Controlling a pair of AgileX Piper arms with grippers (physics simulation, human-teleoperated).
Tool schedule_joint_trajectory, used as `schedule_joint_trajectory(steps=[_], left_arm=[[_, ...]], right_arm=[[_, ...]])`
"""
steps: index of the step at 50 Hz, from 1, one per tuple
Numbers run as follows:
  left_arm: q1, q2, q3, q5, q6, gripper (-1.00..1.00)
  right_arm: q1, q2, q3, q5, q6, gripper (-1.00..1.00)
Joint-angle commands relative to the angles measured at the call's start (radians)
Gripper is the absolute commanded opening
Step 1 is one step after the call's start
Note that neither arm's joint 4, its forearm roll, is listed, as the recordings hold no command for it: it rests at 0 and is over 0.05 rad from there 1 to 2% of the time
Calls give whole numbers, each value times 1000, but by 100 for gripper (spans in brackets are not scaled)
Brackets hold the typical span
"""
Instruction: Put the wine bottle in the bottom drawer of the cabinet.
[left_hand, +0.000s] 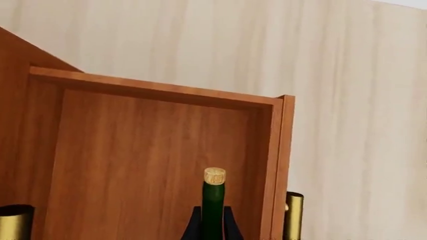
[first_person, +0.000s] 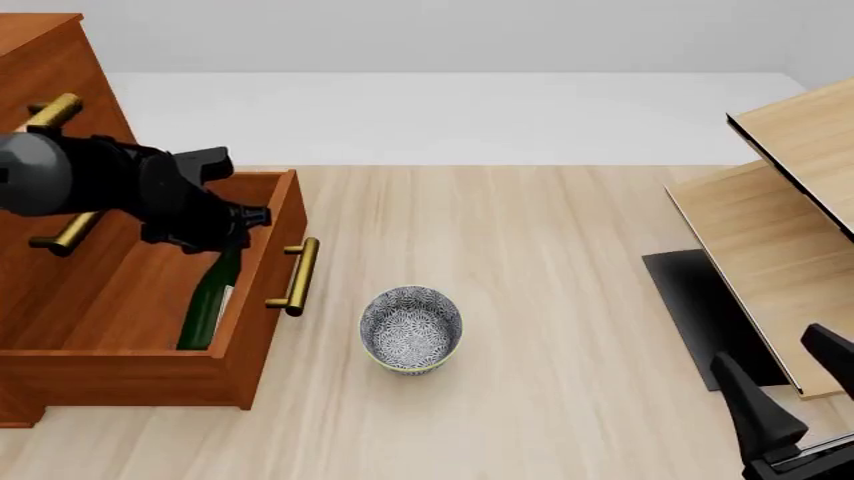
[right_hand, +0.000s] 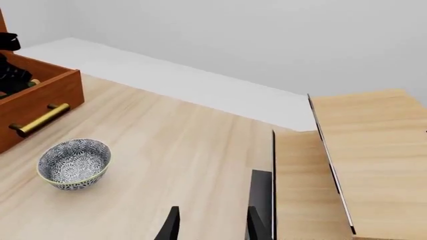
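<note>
The reddish-brown cabinet stands at the left with its bottom drawer pulled out. Inside the drawer, the dark green wine bottle leans along the right wall, white label showing. My left gripper is over the drawer, shut on the bottle's upper part. In the left wrist view the slim neck and gold-tan cap stick out between the two black fingers, above the drawer's floor. My right gripper hangs open at the near right, holding nothing; its fingers stand well apart.
A grey speckled bowl sits on the table just right of the drawer's brass handle. A pale wooden shelf unit and a dark mat lie at the right. The bowl and drawer front show in the right wrist view.
</note>
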Motion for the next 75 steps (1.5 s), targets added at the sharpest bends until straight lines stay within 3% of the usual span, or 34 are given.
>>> schedule_joint_trajectory(steps=[1,10,15,16,41,75], left_arm=[[-40,-8,38,-8,-24,-100],[-27,-5,30,4,-4,-100],[-48,-20,53,-12,-34,-100],[-44,-14,52,-10,-24,100],[-49,-40,40,10,-29,100],[21,-176,-110,243,54,100]], right_arm=[[3,0,0,1,0,100],[6,0,0,1,0,100],[4,0,0,0,-1,100],[5,0,0,0,-2,100],[11,0,0,0,0,100],[23,-2,0,-20,0,100]])
